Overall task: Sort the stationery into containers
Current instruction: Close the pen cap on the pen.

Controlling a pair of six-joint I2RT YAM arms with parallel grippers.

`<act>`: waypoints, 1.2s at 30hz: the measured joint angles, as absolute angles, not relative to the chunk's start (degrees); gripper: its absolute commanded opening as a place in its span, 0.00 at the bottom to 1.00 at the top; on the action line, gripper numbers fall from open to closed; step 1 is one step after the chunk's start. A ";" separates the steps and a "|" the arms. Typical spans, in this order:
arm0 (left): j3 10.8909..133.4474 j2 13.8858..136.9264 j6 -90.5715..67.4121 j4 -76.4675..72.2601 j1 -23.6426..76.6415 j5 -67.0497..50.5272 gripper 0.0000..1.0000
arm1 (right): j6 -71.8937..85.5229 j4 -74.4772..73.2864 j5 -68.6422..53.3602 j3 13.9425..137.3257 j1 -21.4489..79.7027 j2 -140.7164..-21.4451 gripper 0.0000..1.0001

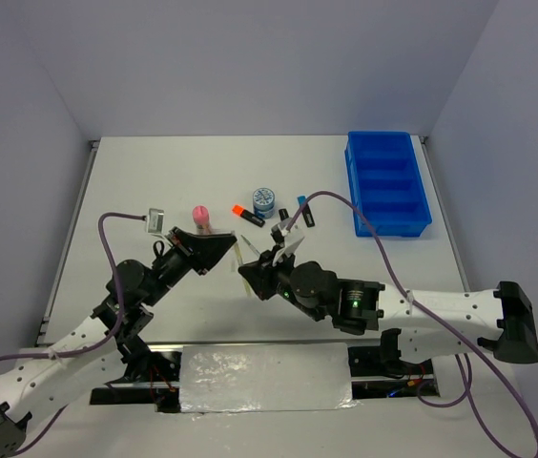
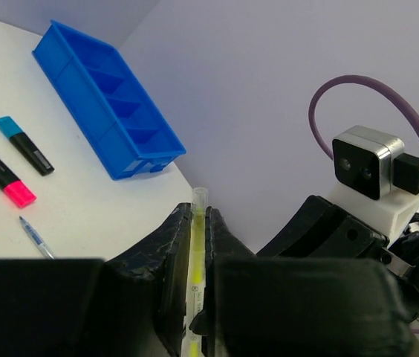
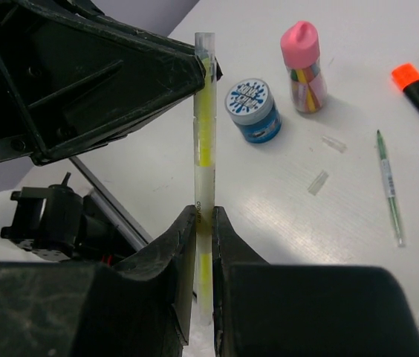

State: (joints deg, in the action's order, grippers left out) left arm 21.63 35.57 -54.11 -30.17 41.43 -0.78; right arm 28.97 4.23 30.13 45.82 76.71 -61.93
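Right wrist view: the right gripper (image 3: 203,223) is clamping its fingers on the lower part of a clear yellow-cored pen (image 3: 204,126), which is reaching straight out past the fingertips to the tip of the left gripper (image 3: 192,71). In the left wrist view the pen is lying in the narrow slot between the left fingers (image 2: 169,260); I cannot tell whether they are pinching it. The blue tray (image 2: 105,111) is sitting well beyond those fingertips, to their left, with a pink-capped highlighter (image 2: 1,175) and a blue-capped highlighter (image 2: 24,145) lying nearer.
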 measured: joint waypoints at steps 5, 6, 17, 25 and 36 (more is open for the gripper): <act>21.56 35.53 -53.71 -29.85 41.60 -3.51 0.36 | 22.72 9.28 30.20 45.95 76.18 -61.87 0.00; 21.61 35.48 -53.52 -29.67 41.78 -4.10 0.36 | 21.87 10.13 30.20 45.98 76.05 -61.87 0.00; 24.45 35.55 -47.11 -26.41 41.54 -8.40 0.00 | 17.78 12.93 29.45 45.98 75.79 -62.00 0.09; 28.14 34.33 -39.51 -24.75 41.65 -18.31 0.00 | 15.07 17.02 20.75 43.99 75.48 -60.45 0.44; 30.00 32.42 -36.29 -21.63 41.71 -20.10 0.80 | 14.85 18.92 15.57 43.68 75.48 -60.01 0.00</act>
State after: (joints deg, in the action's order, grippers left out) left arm 30.00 32.42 -36.29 -21.63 41.71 -20.10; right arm 14.85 18.92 15.57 43.68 75.48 -60.01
